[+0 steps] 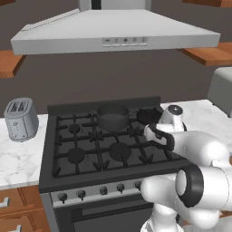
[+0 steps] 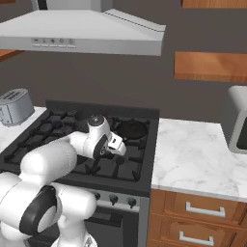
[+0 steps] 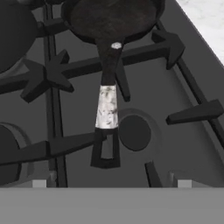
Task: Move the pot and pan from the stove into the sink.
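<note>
On your left a ribbed metal toaster (image 1: 21, 118) sits on the marbled surface (image 1: 18, 158). On the black stove (image 1: 99, 145) with cast-iron grates, the cylindrical grey pot (image 1: 113, 116) occupies a rear burner. Rightward, your claw (image 3: 111, 183) hangs spread wide and empty above the shallow black pan's (image 3: 111, 19) long handle.

Two flanking base views, one close overhead, all on stove (image 1: 104, 140).

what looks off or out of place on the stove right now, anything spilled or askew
Nothing stands out. The pot sits upright on a back burner, the pan lies flat on the grate of the stove with its handle toward the front, and nothing looks spilled or damaged.
</note>
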### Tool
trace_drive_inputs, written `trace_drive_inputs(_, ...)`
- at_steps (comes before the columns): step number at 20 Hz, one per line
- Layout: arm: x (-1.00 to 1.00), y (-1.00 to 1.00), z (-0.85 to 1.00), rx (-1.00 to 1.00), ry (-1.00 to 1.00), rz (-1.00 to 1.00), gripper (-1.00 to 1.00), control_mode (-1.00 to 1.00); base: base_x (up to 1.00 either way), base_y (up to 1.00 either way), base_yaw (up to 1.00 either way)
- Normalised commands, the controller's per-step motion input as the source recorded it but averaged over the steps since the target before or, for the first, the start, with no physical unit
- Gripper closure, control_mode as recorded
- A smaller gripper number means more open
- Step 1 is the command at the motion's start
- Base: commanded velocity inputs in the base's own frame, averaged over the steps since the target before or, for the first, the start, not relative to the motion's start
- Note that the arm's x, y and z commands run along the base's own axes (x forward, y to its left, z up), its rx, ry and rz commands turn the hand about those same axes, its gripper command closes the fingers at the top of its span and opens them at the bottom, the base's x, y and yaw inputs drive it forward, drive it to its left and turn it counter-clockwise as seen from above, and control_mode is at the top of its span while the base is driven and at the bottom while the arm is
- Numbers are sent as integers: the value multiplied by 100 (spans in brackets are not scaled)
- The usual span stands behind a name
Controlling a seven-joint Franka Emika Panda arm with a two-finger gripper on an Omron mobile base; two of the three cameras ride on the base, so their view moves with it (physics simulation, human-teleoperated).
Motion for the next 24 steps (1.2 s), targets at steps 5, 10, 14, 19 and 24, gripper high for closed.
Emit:
trace_drive_inputs(5, 17, 0, -30, 0, 0, 0, -100, -100, 0, 0, 0)
trace_drive_inputs(10, 22, 0, -26, 0, 0, 0, -100, -100, 0, 0, 0)
trace_drive_inputs(14, 35, 0, -24, -1, 0, 0, -100, -100, 0, 0, 0)
trace_drive_inputs(19, 33, 0, -30, -2, 0, 0, -100, -100, 0, 0, 0)
trace_drive_inputs(24, 33, 0, -36, -1, 0, 0, -100, -100, 0, 0, 0)
